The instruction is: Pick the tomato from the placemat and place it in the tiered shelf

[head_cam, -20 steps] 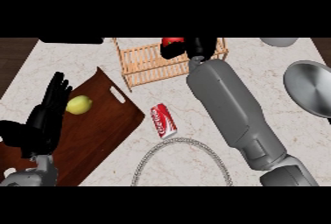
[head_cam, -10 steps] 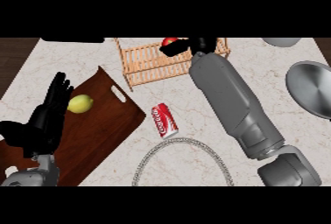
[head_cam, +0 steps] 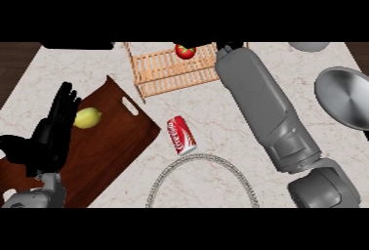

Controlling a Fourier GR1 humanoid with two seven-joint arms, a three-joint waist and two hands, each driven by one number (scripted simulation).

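From my seat: tomato (head_cam: 185,51) sits on the wooden tiered shelf (head_cam: 169,73), at its far end, red with a green stem, just left of where my right forearm (head_cam: 263,105) reaches the top of the view. Right robot hand (head_cam: 228,46) is almost fully hidden past the forearm's end; only dark bits show beside the shelf's far right corner and right above the tomato, and I cannot tell whether its fingers are spread or curled. It looks apart from the tomato, though the gap is small and hard to read.

Left robot hand (head_cam: 54,129) rests at the view's left, fingers straight and spread, pointing up, holding nothing, over the brown placemat (head_cam: 115,146), which looks like a wooden board with a handle slot. A yellow lemon (head_cam: 87,117) lies on that board just right of the left fingers, touching or nearly so.

Between the two arms on the marble surface (head_cam: 209,127): a red soda can (head_cam: 181,135) lying on its side, white script reading Coca-Cola along it, near the board's right edge. Below the can, a round wire or beaded ring (head_cam: 164,173), partly cut by the lower edge. Right of my right forearm, a grey metal pan or lid (head_cam: 346,100), cut by the frame, and a smaller grey round thing (head_cam: 310,46) at top right. Dark object (head_cam: 75,45) at top left, unclear.
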